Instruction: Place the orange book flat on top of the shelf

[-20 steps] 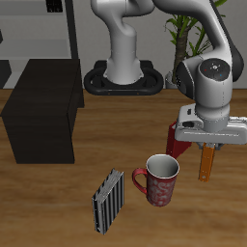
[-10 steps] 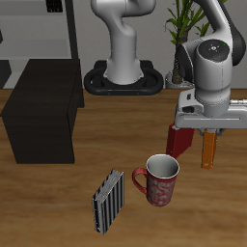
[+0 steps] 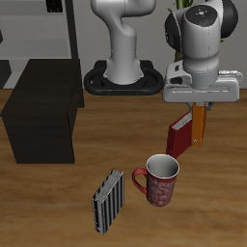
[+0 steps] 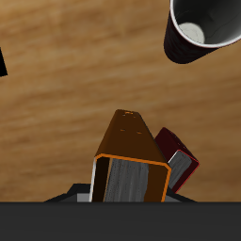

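Observation:
My gripper [image 3: 199,108] is shut on the orange book [image 3: 199,126], which hangs upright from the fingers well above the table. In the wrist view the orange book [image 4: 128,154] shows end-on, orange covers around pale page edges, with the fingers hidden behind it. The shelf [image 3: 44,109], a low black box with a flat top, stands across the table from the gripper; only a sliver of it shows in the wrist view [image 4: 3,64]. The red book [image 3: 178,136] stands upright on the table just beside and below the orange book, and shows in the wrist view [image 4: 177,167].
A dark red mug [image 3: 159,179] stands nearer the table's front edge, below the gripper; it also shows in the wrist view [image 4: 202,28]. A grey-and-black striped book [image 3: 109,201] stands near the front edge. A tall grey rack [image 3: 39,34] stands behind the shelf. The robot base [image 3: 123,77] is at the back.
My gripper has risen with the orange book, lifting it clear of the table, and shifted slightly toward the shelf side. The red book stays where it stood.

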